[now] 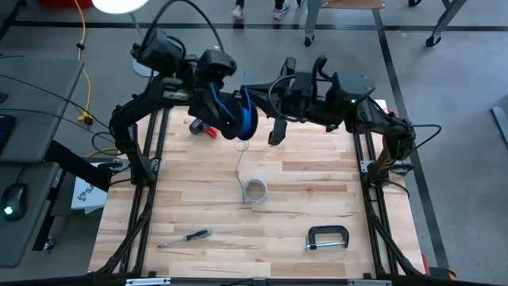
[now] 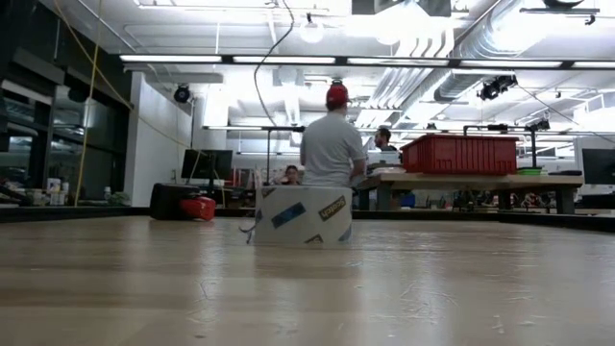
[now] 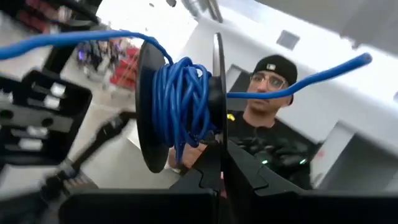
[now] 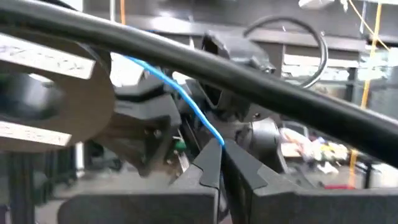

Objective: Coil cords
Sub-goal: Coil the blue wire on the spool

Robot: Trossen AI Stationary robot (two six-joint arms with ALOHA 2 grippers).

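Both arms are raised over the far part of the table [image 1: 302,183], beyond the tape roll [image 1: 255,191], which serves as the landmark here.

Left gripper [image 3: 222,163]: clenched on the rim of a black spool [image 3: 149,102] carrying the blue cord [image 3: 186,99]. Many turns are already wound on; one strand runs off towards the right arm.

Right gripper [image 4: 222,163]: clenched on the free end of the blue cord, pinched at the fingertips.

The pale grey cord [image 1: 240,159] lies on the table, running from the tape roll back towards the arms, with a small loop at its far end. It is not held.

Step in hand, as judged: winding the blue cord onto the spool. To do it well, keep the free strand lightly taut between the two grippers, feed it square between the flanges so no turn slips over the rim, and lay turns side by side.

Count:
- cords: two (one blue, one pale grey)
- spool: one
- tape roll: one
- screwdriver [image 1: 184,237], nearer than the tape roll: one
- C-clamp [image 1: 327,237], nearer than the tape roll: one
- red object [image 1: 208,129] below the left arm: one, identity unclear
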